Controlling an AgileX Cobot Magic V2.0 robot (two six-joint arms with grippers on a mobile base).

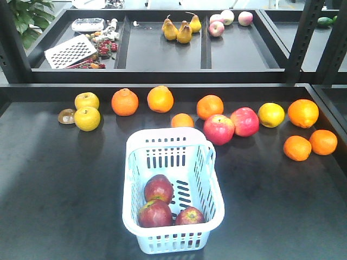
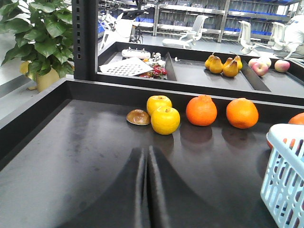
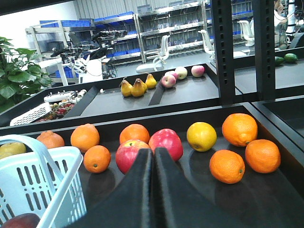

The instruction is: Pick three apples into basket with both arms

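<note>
Apples: three dark red, all inside the basket, clustered at its near end, touching one another.
Basket: pale blue-white, slotted, on the dark counter, just in front of the fruit row.
Left hand: fingers pressed together, holding nothing, low over bare counter, facing two yellow fruits.
Right hand: fingers together, holding nothing, pointed at two brighter pink-red apples; basket at its left.
Oranges: scattered along the row, outside the basket.

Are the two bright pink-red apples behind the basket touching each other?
Touching. The front view shows the left pink-red apple pressed against the right one, no gap.
</note>
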